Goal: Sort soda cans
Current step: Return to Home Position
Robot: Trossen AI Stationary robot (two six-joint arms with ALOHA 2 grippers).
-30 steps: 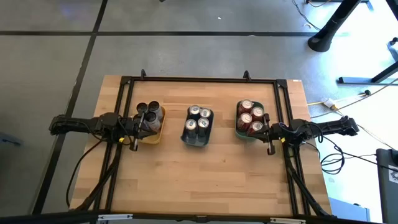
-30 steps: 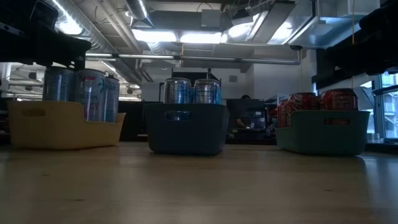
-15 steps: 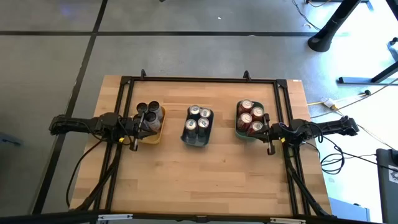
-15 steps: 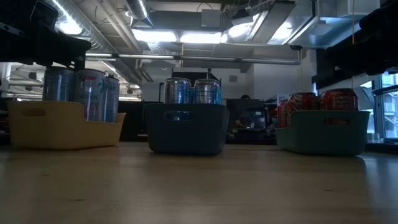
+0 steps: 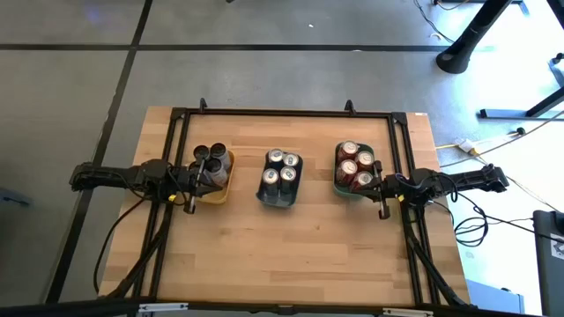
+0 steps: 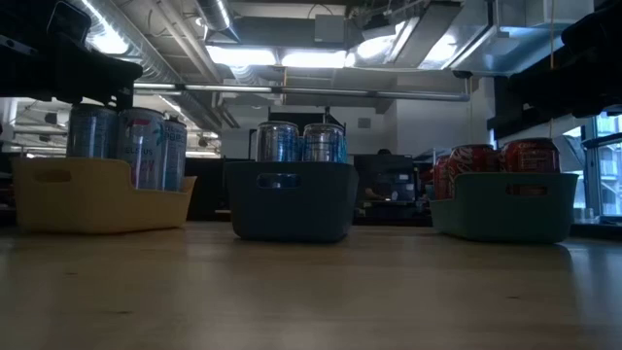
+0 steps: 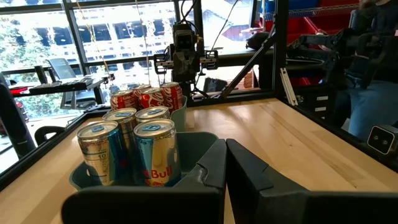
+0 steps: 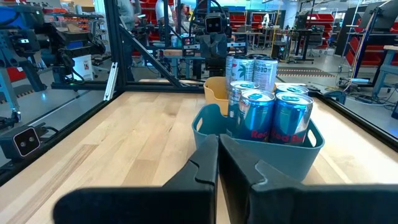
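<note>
Nothing has moved over the last second: both arms parked, sorting looks finished. Left gripper [image 5: 196, 179] closed, empty, over the yellow tray [image 5: 216, 195] with the dark-topped cans [image 5: 211, 158]. Right gripper [image 5: 377, 187] closed, empty, beside the teal tray [image 5: 338, 187] of red cans [image 5: 355, 165]. Blue-silver cans [image 7: 154, 152] in the grey-blue tray [image 5: 266, 195] between them, probably Red Bull; red cans' script unreadable.

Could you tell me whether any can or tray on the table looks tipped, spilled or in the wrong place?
Nothing stands out. The dark cans stand upright in the yellow tray, the blue-and-silver cans in the grey-blue tray, the red cans in the teal tray.
</note>
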